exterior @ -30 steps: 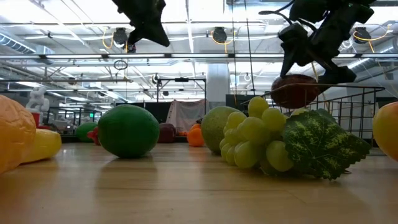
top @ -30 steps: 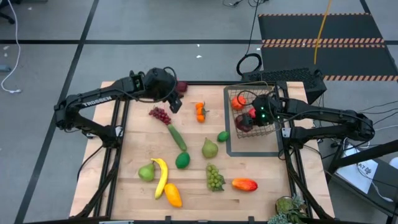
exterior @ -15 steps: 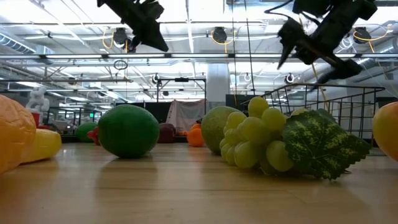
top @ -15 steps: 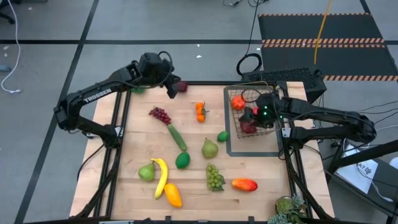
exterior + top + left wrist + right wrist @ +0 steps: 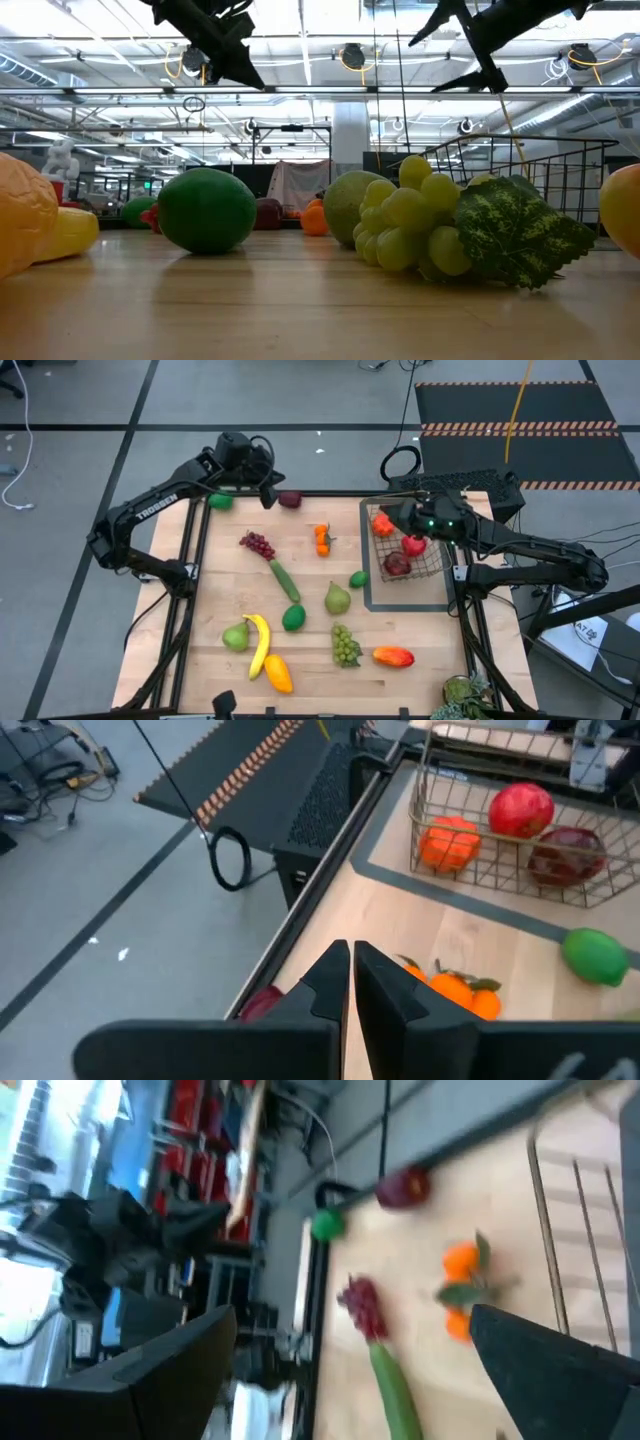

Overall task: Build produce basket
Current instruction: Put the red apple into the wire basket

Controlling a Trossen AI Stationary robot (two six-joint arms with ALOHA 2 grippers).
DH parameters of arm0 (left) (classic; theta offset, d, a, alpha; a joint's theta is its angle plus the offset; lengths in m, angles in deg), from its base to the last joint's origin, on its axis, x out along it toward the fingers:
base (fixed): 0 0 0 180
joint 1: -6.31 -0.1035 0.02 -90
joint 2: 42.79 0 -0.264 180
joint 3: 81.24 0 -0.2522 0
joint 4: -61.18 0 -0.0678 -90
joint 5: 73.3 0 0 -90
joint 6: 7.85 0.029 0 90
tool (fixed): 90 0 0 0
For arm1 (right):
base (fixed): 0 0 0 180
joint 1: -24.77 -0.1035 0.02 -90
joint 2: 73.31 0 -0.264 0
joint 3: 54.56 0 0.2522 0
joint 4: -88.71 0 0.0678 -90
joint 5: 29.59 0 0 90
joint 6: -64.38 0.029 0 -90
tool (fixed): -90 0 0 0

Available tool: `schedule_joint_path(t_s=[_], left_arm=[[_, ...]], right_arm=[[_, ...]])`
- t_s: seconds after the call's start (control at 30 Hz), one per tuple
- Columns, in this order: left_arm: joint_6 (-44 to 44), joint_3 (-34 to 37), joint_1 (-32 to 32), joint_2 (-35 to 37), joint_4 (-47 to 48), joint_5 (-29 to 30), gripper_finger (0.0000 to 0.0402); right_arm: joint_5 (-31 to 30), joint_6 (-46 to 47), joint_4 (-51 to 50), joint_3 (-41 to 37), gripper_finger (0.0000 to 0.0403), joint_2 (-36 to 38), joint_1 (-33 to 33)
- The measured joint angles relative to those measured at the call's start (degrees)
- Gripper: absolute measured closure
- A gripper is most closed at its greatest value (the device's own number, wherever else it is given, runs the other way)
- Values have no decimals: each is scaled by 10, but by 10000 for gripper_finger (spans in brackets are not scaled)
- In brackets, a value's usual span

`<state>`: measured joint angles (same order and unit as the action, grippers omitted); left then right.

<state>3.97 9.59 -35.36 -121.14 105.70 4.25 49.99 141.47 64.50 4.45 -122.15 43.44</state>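
From above, we are seeing the wire basket (image 5: 408, 542) sitting near the bench's (image 5: 310, 670) far right corner, holding an orange piece (image 5: 382, 524), a red apple (image 5: 413, 545) and a dark red fruit (image 5: 397, 564). The right gripper (image 5: 398, 518) is hovering over the basket's far left side, fingers spread wide and carrying nothing. The left gripper (image 5: 268, 490) is hanging at the far edge beside a dark red apple (image 5: 290, 499) and a lime (image 5: 221, 501), fingers pressed together, empty.

Low down, green grapes (image 5: 415, 225) and a green fruit (image 5: 207, 209) are filling the foreground (both arms are showing only as dark shapes overhead).

In the left wrist view, the closed fingers (image 5: 330, 982) are pointing toward the basket (image 5: 500, 870), with oranges (image 5: 455, 990) lying nearby.

In the right wrist view, purple grapes (image 5: 362, 1306) and a cucumber (image 5: 392, 1383) are lying along the bench.
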Motion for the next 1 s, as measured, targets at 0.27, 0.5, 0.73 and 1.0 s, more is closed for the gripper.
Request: schedule_joint_path(t_s=[0.27, 0.5, 0.73, 1.0], left_arm=[[-40, 0, -29, 0, 8, -57, 380], [-38, 0, -34, -18, 7, -57, 380], [-75, 0, -32, -47, 7, -57, 379], [-61, 0, 0, -57, 6, -55, 268]], right_arm=[[-46, -13, -9, 0, 7, -1, 2], [-46, -14, -9, 0, 7, -1, 2], [-44, -33, -9, 0, 7, -1, 2], [-14, -72, -9, 0, 7, -1, 3]])
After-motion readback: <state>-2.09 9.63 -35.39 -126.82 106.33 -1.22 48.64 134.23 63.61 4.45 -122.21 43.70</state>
